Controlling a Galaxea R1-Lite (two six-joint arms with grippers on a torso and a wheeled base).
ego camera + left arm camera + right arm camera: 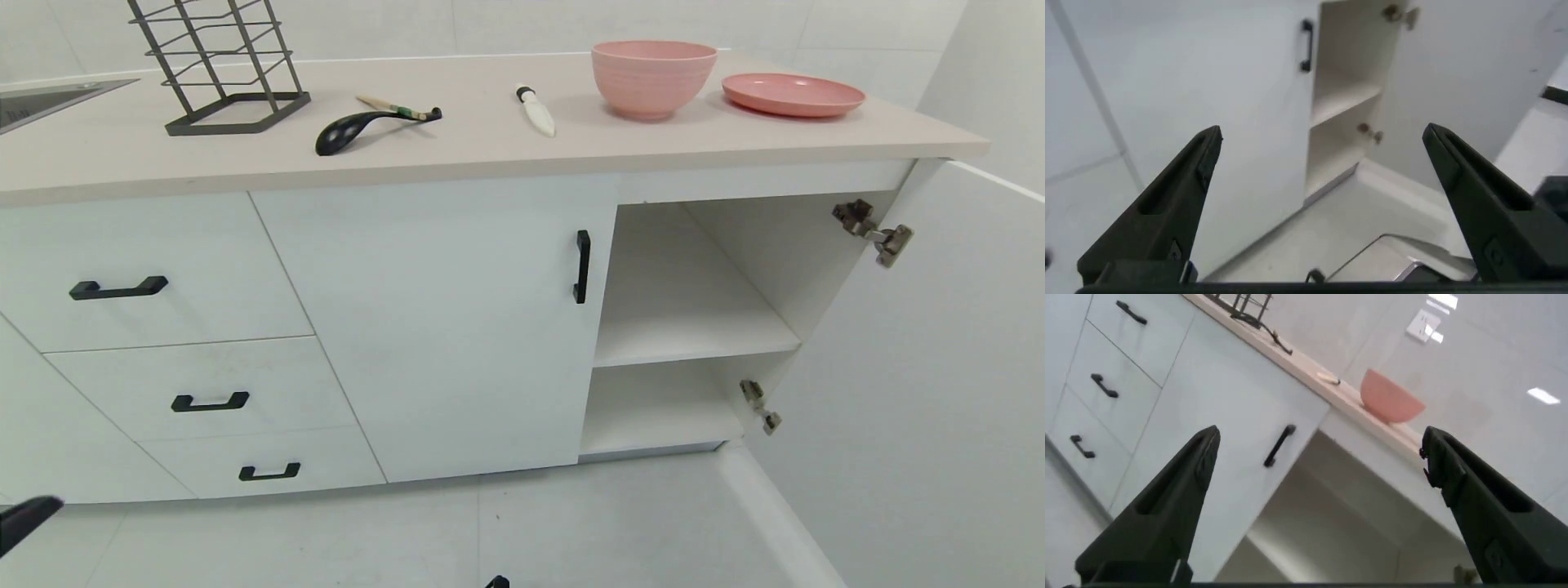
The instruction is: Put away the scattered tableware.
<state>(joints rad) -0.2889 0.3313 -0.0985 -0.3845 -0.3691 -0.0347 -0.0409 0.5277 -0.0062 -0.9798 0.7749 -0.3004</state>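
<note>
On the beige countertop (457, 147) stand a pink bowl (653, 77) and, to its right, a pink plate (792, 94). Left of the bowl lie a white knife with a black end (536, 111), a black spoon (359, 128) and a pale stick-like utensil (392, 106) crossing its handle. The bowl (1391, 397) also appears in the right wrist view. My left gripper (1323, 139) hangs open low before the cupboard, holding nothing. My right gripper (1323, 445) is open too, below counter height, facing the cupboard front.
The right cupboard door (922, 367) stands swung open, showing two bare shelves (686, 327). A closed door with a black handle (581, 266) and three drawers (204, 400) lie to the left. A dark wire rack (229, 65) and a sink corner (49, 98) sit on the counter's left.
</note>
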